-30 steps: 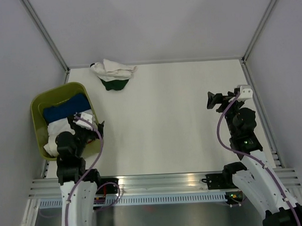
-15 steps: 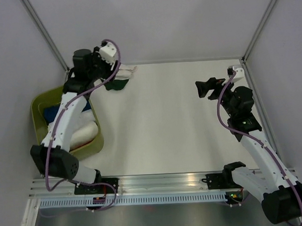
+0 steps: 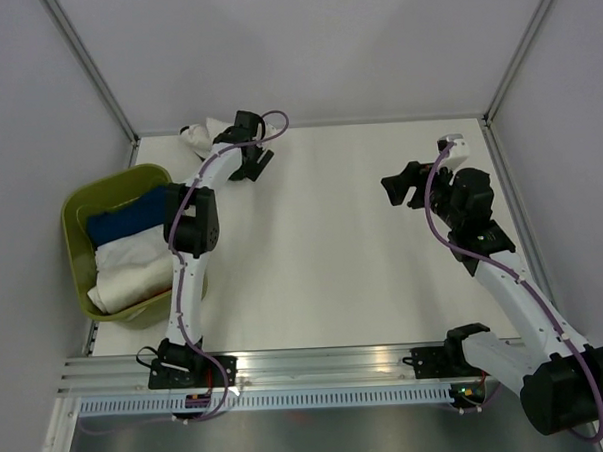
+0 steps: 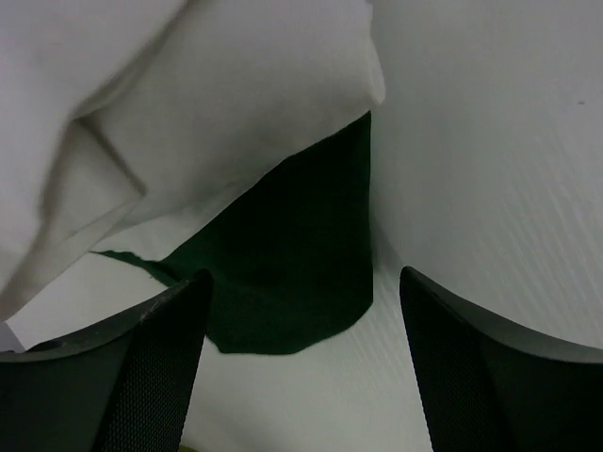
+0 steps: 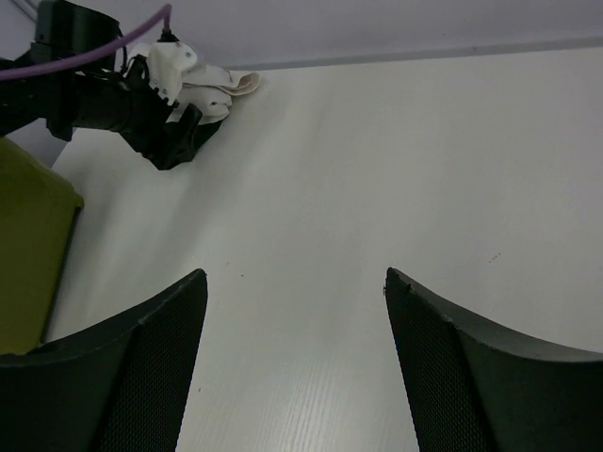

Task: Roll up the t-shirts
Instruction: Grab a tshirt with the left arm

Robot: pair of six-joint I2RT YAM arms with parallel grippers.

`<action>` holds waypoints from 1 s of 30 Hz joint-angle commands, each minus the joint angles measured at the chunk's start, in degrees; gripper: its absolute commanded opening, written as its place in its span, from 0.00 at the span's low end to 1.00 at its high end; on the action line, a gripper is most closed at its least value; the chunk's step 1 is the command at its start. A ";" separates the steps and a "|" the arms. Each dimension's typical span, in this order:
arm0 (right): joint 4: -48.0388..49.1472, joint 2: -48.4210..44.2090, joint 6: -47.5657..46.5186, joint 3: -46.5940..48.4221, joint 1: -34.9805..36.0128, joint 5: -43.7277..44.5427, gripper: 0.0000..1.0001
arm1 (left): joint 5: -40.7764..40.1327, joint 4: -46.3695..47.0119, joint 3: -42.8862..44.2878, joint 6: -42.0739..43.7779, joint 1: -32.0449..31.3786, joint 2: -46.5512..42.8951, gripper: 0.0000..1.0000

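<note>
Two t-shirts lie in a heap at the table's far left corner. The white t-shirt (image 3: pixel 206 136) (image 4: pixel 188 113) (image 5: pixel 215 87) lies crumpled on top. From under it the dark green t-shirt (image 4: pixel 292 254) sticks out flat on the table. My left gripper (image 3: pixel 251 163) (image 4: pixel 303 273) hovers close over the green edge, open, with nothing between its fingers. From above, the left gripper hides most of the green cloth. My right gripper (image 3: pixel 398 189) (image 5: pixel 293 273) hangs open over bare table at the right, facing the heap from far off.
An olive-green basket (image 3: pixel 77 211) (image 5: pixel 28 245) stands at the left edge with blue cloth (image 3: pixel 131 218) and white cloth (image 3: pixel 133 273) in it. The left arm (image 3: pixel 187 231) reaches past its right rim. Enclosure walls and metal posts border the table.
The left arm swung up from the basket to the far left corner and then came down over the shirt heap. The right gripper moved forward and to the left.
</note>
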 commanded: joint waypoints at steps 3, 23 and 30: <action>-0.79 -0.48 1.93 0.73 -0.21 0.30 0.81 | -5.67 -3.47 6.16 -1.14 0.22 5.57 0.77; -6.23 -2.67 -0.88 3.19 -0.21 4.16 0.82 | 11.03 -12.35 4.05 -8.97 3.82 4.44 0.03; -8.08 -8.12 -1.84 2.05 -0.21 5.92 0.83 | 27.36 -12.88 -0.25 -8.36 2.59 -10.20 0.02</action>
